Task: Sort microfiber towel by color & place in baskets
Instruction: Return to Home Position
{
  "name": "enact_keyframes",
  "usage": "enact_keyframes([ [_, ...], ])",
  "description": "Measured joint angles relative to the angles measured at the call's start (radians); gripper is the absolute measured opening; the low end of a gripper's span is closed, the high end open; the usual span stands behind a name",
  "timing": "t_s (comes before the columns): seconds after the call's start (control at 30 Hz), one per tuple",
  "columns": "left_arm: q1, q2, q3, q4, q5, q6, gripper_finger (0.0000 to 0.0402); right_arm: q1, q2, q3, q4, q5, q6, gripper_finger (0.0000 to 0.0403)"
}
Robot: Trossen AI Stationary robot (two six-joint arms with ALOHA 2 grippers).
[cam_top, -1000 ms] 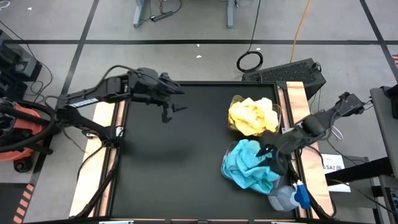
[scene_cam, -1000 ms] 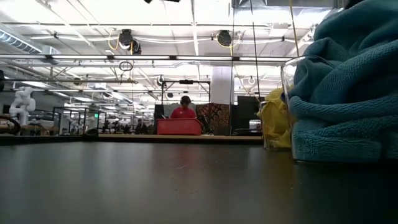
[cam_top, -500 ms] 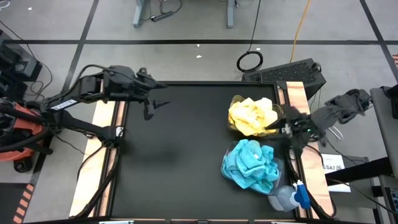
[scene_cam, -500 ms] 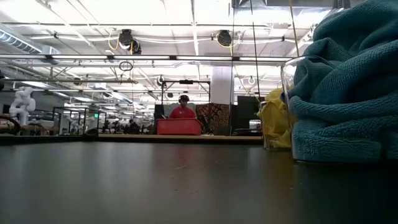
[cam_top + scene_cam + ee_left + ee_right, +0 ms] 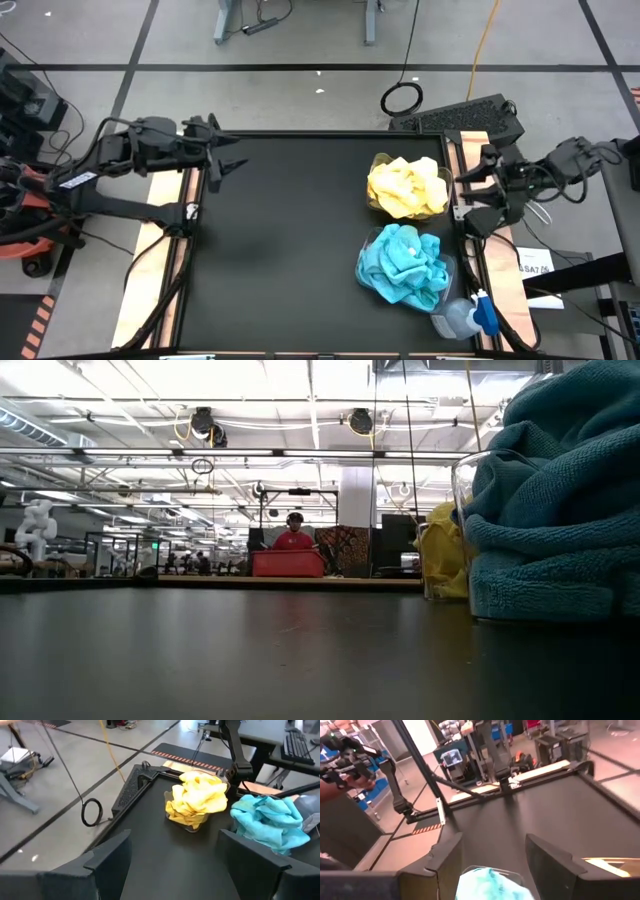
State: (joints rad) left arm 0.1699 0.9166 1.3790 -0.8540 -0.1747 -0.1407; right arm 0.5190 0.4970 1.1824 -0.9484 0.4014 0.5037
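Observation:
The yellow towels (image 5: 407, 187) are heaped in a clear bin (image 5: 170, 798) near the table's far right. The teal towels (image 5: 404, 265) overflow a second clear bin (image 5: 468, 480) just nearer than the first. In the low view the teal heap (image 5: 560, 510) fills the right side, with the yellow heap (image 5: 445, 550) behind it. My left gripper (image 5: 228, 160) hovers open over the table's far left edge and looks across at both heaps (image 5: 196, 800). My right gripper (image 5: 470, 195) hovers open at the right edge, beside the bins. The teal towels (image 5: 490, 884) lie below it.
A grey bottle with a blue cap (image 5: 466, 316) lies at the near right corner beside the teal bin. A black box (image 5: 463, 116) sits beyond the far right corner. Copper-coloured strips (image 5: 482, 160) run along both side edges. The black mat (image 5: 290, 250) is bare left of the bins.
My right gripper has pulled away from the teal heap toward the table's right edge and somewhat toward the far side. My left gripper has drawn back from over the mat toward the table's left edge. The towels have stayed put.

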Motion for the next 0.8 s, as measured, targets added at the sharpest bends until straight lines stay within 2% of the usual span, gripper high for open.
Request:
enact_keyframes([
  [0.3, 0.000, -0.173, -0.270, 0.136, -0.033, -0.146, 0.0299, 0.000, -0.128, 0.000, -0.085, 0.078, -0.029, 0.0203],
  [0.47, 0.000, -0.250, -0.431, 0.223, -0.041, -0.219, 0.0299, 0.000, -0.215, -0.028, -0.074, 0.105, -0.046, 0.0203],
  [0.63, 0.000, -0.317, -0.588, 0.356, -0.044, -0.285, 0.0299, 0.000, -0.327, -0.115, -0.070, 0.126, -0.019, 0.0203],
  [0.8, 0.000, -0.368, -0.709, 0.464, -0.044, -0.329, 0.0299, 0.000, -0.464, -0.260, -0.005, 0.125, 0.039, 0.0203],
])
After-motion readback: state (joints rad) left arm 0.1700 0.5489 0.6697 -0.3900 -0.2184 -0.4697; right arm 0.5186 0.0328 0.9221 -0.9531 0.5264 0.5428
